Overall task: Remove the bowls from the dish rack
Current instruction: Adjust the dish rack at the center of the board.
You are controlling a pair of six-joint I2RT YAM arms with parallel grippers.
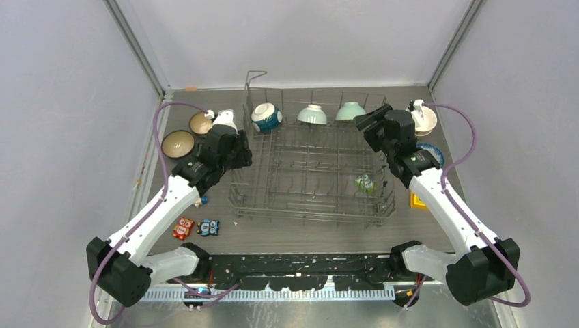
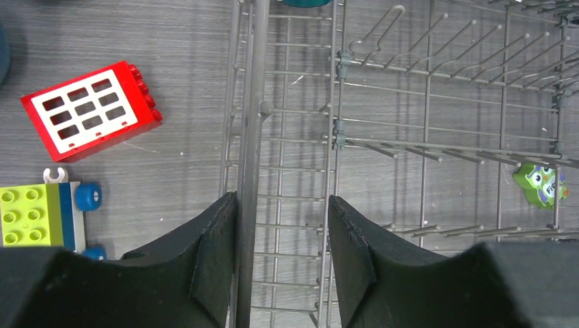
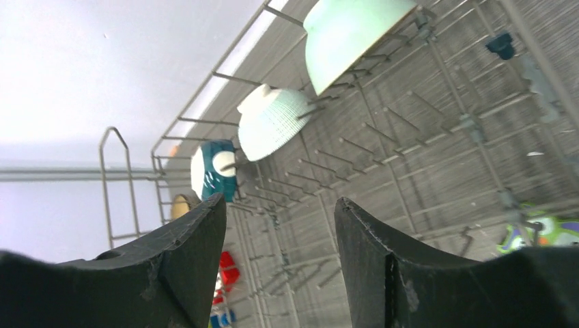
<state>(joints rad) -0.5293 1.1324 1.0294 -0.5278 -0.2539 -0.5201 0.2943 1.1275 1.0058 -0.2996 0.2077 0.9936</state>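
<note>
The large grey metal wire dish rack (image 1: 314, 171) sits in the middle of the dark wood-grain bench (image 1: 307, 236). Three bowls stand on edge in its far row: a teal and white patterned ceramic bowl (image 1: 266, 117) at the left, a pale ribbed bowl (image 1: 312, 114) in the middle and a mint green bowl (image 1: 350, 111) at the right. Outside the rack, a round brown bowl (image 1: 179, 143) and a beige bowl (image 1: 201, 123) rest on the bench by its far left corner. A white bowl (image 1: 425, 123) and a blue patterned bowl (image 1: 434, 152), partly hidden by the right arm, lie at the far right.

The left fingers (image 2: 212, 253) are spread apart astride the rack's left rim wire. The wire runs close along the inner face of one finger, though I cannot tell if it touches, and they grasp nothing. The right fingers (image 3: 191, 253) are likewise released and empty, hovering over the rack's far right corner and pointing along the row of bowls.

A green owl toy (image 1: 365, 182) lies inside the rack near its right side. A red block with a white grid (image 2: 89, 109) and a lime green wheeled block (image 2: 37, 215) lie on the bench left of the rack
</note>
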